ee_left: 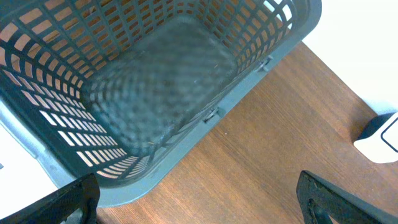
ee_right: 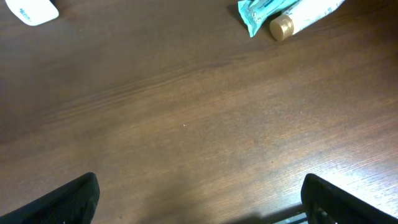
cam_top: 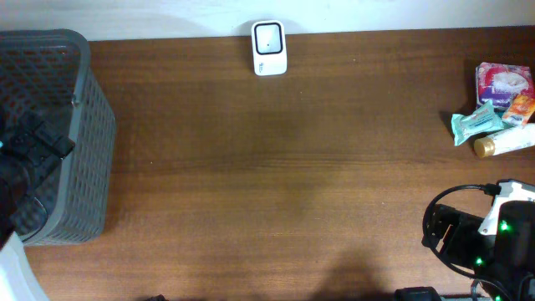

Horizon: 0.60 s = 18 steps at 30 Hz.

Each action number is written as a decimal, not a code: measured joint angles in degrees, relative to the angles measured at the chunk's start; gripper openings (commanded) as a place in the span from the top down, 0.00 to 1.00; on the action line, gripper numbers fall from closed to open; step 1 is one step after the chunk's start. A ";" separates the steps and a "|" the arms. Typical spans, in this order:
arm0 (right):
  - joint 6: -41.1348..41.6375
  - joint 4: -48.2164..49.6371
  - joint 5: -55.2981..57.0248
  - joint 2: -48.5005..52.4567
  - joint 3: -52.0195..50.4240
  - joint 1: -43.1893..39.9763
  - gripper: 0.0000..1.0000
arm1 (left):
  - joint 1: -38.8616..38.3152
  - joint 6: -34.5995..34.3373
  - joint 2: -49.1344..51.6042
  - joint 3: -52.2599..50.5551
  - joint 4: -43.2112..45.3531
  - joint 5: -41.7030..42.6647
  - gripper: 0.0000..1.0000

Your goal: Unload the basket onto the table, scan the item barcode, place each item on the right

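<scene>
Wood table (cam_top: 276,167): basket (cam_top: 92,100) left, scanner (cam_top: 269,48) back (items (cam_top: 504,85) right).

We see the left arm (cam_top: 33,150) as blocky, matte black segments with hard edges. The right arm (cam_top: 460,240) is black as well, carrying a white housing (cam_top: 512,201), two small green indicator lights (cam_top: 504,226) and a thin black cable (cam_top: 429,221) that loops out from its side. The left claw (ee_left: 199,208) and the right claw (ee_right: 199,205) each show two plain black, wedge-shaped fingers (ee_left: 65,200) at the lower corners of their wrist views.
</scene>
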 measured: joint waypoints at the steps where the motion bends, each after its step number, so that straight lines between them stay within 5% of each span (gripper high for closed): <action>1: 0.02 -0.07 -0.15 0.00 0.00 0.00 0.01 | 0.00 0.00 0.00 0.00 0.00 0.00 0.01; 12: -2.99 4.79 -2.58 -1.27 -1.57 0.00 0.01 | 0.00 0.00 0.00 0.00 0.00 0.00 0.01; 18: -9.22 23.08 -6.21 -15.65 -19.91 0.00 0.01 | 0.00 0.00 0.00 0.00 0.02 -0.02 0.01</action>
